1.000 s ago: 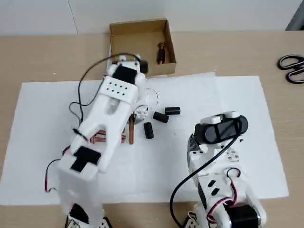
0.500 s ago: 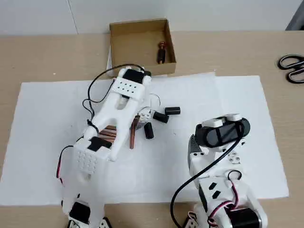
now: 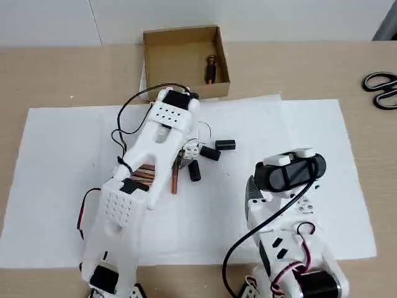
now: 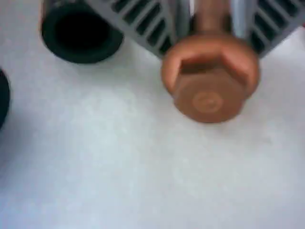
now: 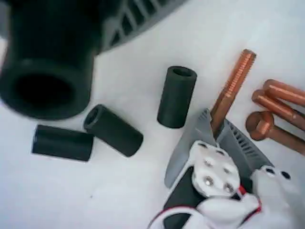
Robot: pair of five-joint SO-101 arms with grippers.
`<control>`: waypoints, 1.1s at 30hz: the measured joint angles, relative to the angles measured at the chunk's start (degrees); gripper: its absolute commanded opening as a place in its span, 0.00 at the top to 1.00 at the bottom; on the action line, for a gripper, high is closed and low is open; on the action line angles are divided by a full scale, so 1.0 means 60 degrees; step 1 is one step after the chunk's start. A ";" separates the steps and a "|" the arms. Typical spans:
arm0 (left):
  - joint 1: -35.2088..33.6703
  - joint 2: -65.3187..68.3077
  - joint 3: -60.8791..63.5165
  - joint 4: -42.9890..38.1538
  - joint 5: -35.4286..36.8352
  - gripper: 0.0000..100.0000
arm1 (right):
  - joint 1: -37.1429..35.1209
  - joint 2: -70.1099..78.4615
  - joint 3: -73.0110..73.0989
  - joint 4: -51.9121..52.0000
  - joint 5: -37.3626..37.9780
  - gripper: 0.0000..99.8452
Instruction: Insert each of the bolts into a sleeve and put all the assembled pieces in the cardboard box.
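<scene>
My left gripper (image 3: 181, 160) is low over the white paper, shut on a copper bolt (image 3: 175, 178) whose shank points toward the table's front. The bolt's hexagonal head (image 4: 209, 83) sticks out between the grey fingers (image 4: 138, 24) in the left wrist view. A black sleeve (image 4: 80, 32) lies just beside them. My right gripper (image 5: 90, 33) hangs above the paper, shut on a black sleeve (image 5: 47, 71). Three loose sleeves (image 3: 209, 153) lie to the right of the left gripper. The cardboard box (image 3: 162, 59) at the back holds one assembled piece (image 3: 210, 68).
More copper bolts (image 3: 144, 174) lie half under the left arm. Scissors (image 3: 381, 87) rest at the far right edge of the table. The white paper (image 3: 310, 130) is bare on its right and left parts. The right arm (image 3: 288, 171) stands at the front right.
The left arm has shifted a little and come down on one bolt, which has tilted slightly. The right arm has hardly moved.
</scene>
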 measured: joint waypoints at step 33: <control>-0.0234 0.0293 -0.0264 0.0088 -0.0044 0.99 | 0.0000 0.0000 0.0000 0.0000 0.0000 1.00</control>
